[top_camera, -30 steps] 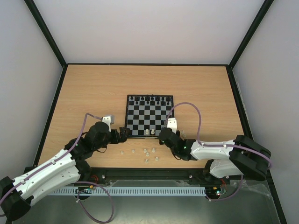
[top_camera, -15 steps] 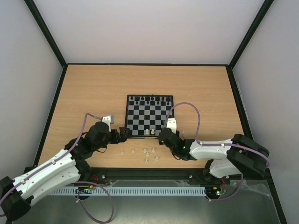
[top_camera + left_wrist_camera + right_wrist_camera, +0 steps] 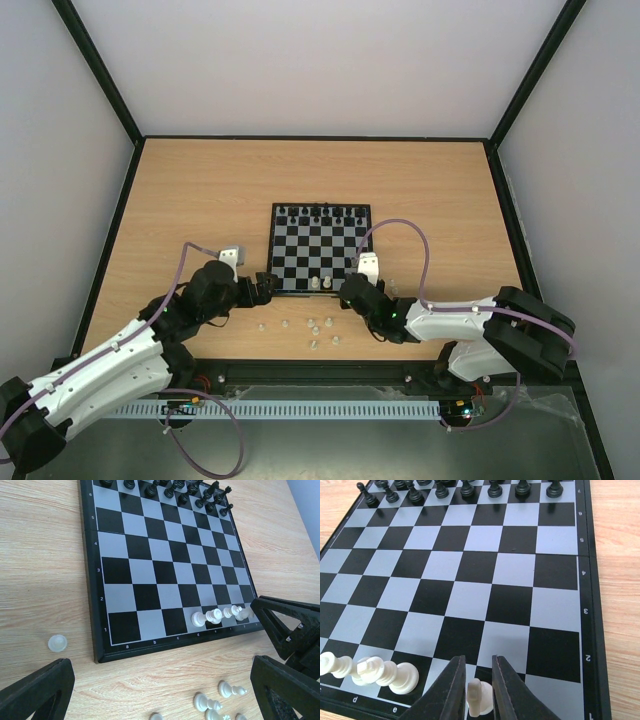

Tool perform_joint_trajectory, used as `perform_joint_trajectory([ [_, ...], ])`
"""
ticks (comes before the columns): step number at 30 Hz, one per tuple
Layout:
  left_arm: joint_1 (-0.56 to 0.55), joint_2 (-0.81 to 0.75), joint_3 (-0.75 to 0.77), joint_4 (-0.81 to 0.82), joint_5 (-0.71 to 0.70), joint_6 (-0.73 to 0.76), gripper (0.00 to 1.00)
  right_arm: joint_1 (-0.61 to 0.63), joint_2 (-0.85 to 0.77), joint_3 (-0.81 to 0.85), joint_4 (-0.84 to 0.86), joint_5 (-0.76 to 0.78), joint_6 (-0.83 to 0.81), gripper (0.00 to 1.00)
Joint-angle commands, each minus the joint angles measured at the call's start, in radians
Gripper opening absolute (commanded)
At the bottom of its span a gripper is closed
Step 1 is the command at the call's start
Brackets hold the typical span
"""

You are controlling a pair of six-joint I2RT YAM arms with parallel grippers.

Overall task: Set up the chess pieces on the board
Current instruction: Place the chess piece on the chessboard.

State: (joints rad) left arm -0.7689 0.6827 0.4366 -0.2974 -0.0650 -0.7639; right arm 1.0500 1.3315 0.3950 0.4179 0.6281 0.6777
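Overall, flat checkered board, wood-grain table.

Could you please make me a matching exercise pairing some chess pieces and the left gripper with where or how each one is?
Column one:
1. black chess pieces
2. lone round cream chess piece
3. slim upright cream chess piece
4. left gripper

Column two:
A. on the light wooden table, beside the black and pale grey chessboard
B. wide open, holding nothing
C. along that chessboard's far edge
D. between the fingers of the right gripper

Pairs: 1-C, 2-A, 3-D, 4-B.
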Motion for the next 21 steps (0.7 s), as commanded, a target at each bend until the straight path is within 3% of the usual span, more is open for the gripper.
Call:
perform_joint_trajectory([
  [1,0.003,0.009,-0.009,0.021,-0.010,0.001,0.99,-0.006,-0.010,-0.020,0.005,0.023,0.025,0.19],
  [6,0.004,0.015,-0.008,0.025,-0.009,0.000,1.00,-0.006,-0.004,-0.027,0.007,-0.003,0.024,0.24],
  [21,0.003,0.012,-0.012,0.025,-0.012,-0.002,0.99,-0.006,0.046,0.024,-0.090,0.031,0.077,0.20],
])
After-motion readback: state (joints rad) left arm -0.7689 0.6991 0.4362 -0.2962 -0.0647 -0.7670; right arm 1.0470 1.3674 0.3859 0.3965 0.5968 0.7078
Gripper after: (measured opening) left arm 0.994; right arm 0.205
